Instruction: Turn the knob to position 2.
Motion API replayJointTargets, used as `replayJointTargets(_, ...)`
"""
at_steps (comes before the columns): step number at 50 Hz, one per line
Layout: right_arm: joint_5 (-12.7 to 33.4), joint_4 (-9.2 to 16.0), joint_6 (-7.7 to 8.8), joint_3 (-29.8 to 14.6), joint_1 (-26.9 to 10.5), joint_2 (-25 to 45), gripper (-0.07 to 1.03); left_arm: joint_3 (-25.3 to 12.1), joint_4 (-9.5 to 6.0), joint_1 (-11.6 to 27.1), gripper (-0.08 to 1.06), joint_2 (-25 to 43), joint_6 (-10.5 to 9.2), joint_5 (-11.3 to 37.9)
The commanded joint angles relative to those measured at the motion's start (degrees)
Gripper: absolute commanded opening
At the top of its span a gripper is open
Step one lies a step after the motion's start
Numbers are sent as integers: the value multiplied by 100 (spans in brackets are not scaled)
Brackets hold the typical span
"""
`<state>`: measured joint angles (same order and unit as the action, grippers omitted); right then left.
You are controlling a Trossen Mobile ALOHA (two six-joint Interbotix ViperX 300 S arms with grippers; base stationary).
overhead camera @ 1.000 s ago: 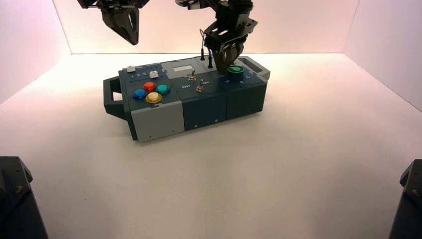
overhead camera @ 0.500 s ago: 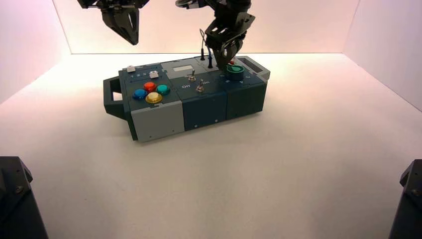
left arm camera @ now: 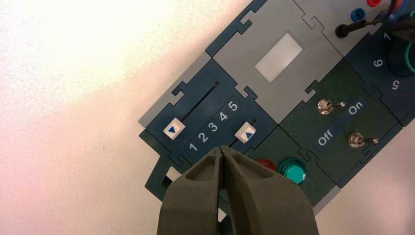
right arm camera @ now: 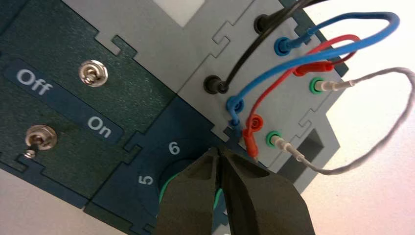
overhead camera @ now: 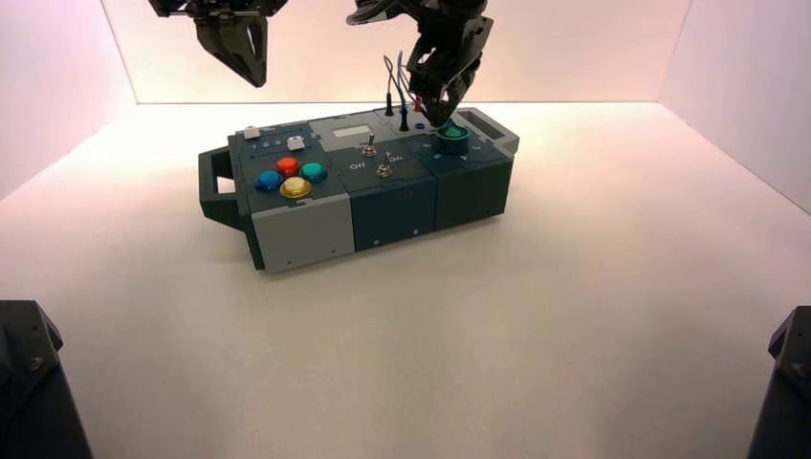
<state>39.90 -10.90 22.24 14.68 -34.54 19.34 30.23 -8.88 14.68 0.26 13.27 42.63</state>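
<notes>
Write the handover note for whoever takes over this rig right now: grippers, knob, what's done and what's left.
Right gripper: shut, at the edge of the teal-green knob on the box's right-hand part; contact cannot be confirmed.
Left gripper: shut, idle in the air above and beyond the box's left end.
Knob: its setting cannot be read, as the right gripper hides much of the dial in the right wrist view.
Done: right gripper brought to the knob; position 2 not confirmed.
Left: check where the pointer stands, turn it to 2 if needed, then back the right gripper off.
</notes>
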Motion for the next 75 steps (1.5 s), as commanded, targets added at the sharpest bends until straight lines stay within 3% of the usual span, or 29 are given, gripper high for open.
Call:
replayJointTargets(1, 44, -97, -18, -141, -9, -105, -2, -158, 9, -18, -3, -79, 9, -26)
replayJointTargets(20, 193, -352, -53, -149, -9, -97, -2, -149, 9, -18, -3, -53, 9, -26)
replayJointTargets(40, 211, -378, -79, -202, 9, -114, -2, -158, 9, -18, -3, -44, 9, -18)
replayJointTargets(49, 123, -378, -246, -229, 18, -202, -2, -158, 9, -9, -3, -44, 9, -26)
replayJointTargets(50, 79, -378, -360, -237, 18, -246, -2, -149, 9, -18, -3, -44, 9, -26)
replayJointTargets(55, 70, -378, -492, -264, 18, -308, -2, -158, 9, -9, -3, -35, 9, -26)
replayJointTargets(62, 299, -246, -650, -237, 97, -466, -2, -149, 0, -18, -3, -44, 9, 0)
replayJointTargets(75, 958, 114, -633, -246, 185, -756, -2, -158, 0, -18, -3, -35, 9, 18)
